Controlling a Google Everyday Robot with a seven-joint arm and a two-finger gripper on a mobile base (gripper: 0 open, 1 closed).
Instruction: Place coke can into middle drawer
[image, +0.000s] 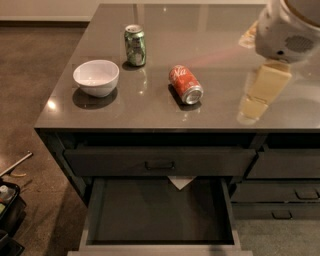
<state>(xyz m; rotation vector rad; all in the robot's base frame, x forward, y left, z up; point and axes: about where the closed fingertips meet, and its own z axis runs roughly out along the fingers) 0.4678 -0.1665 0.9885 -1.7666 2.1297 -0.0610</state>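
The coke can (185, 84) lies on its side near the middle of the grey countertop (215, 35), its silver end towards the front right. The middle drawer (160, 210) is pulled out below the counter's front edge, and its dark interior holds nothing. My gripper (264, 91), cream-coloured under the white arm housing (290, 30), hangs over the right part of the counter. It is well to the right of the can, apart from it, and holds nothing that I can see.
A green can (135, 45) stands upright at the back left of the counter. A white bowl (96, 77) sits at the front left. The top drawer front with a bar handle (160, 163) is closed. Narrower drawers (282, 195) are at the right. Floor clutter (7, 200) lies at the left.
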